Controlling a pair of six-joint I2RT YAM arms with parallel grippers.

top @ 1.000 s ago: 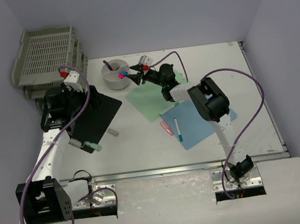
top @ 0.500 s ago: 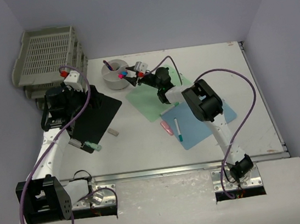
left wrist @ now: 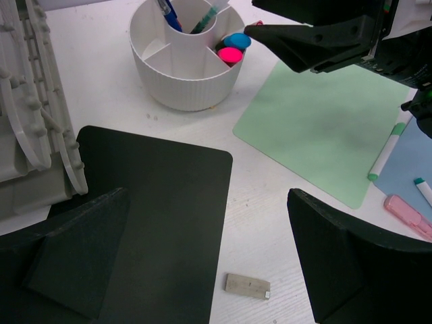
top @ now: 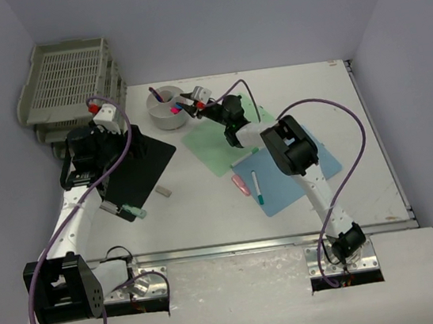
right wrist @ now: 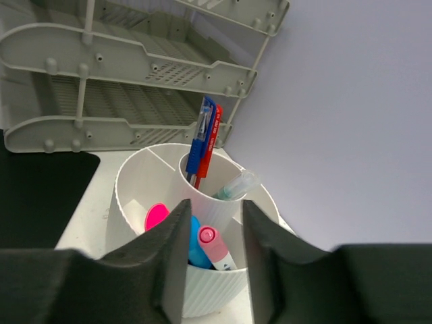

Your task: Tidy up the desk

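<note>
The white desk (top: pixel 354 112) holds a white pen cup (top: pixel 164 114), which also shows in the left wrist view (left wrist: pixel 185 81) and the right wrist view (right wrist: pixel 135 196). My right gripper (top: pixel 186 104) hangs over the cup's near compartment. Its jaws stand a little apart (right wrist: pixel 212 209). A pink marker (right wrist: pixel 217 248) stands in the cup below them, touching neither finger, beside a blue thing (right wrist: pixel 196 246). My left gripper (top: pixel 129 211) is wide open and empty (left wrist: pixel 208 197) above the black mat (left wrist: pixel 155 202), near a small grey block (left wrist: pixel 248 285).
Grey stacked trays (top: pixel 70 81) stand far left. A green sheet (top: pixel 214 142) and a blue sheet (top: pixel 290 176) lie mid-desk. A teal pen (top: pixel 256 187) lies on the blue sheet and a pink marker just beside it. The grey block (top: pixel 163 191) lies beside the black mat (top: pixel 141 168).
My right gripper has moved slightly left, from beside the pen cup to over it. The left arm has not moved.
</note>
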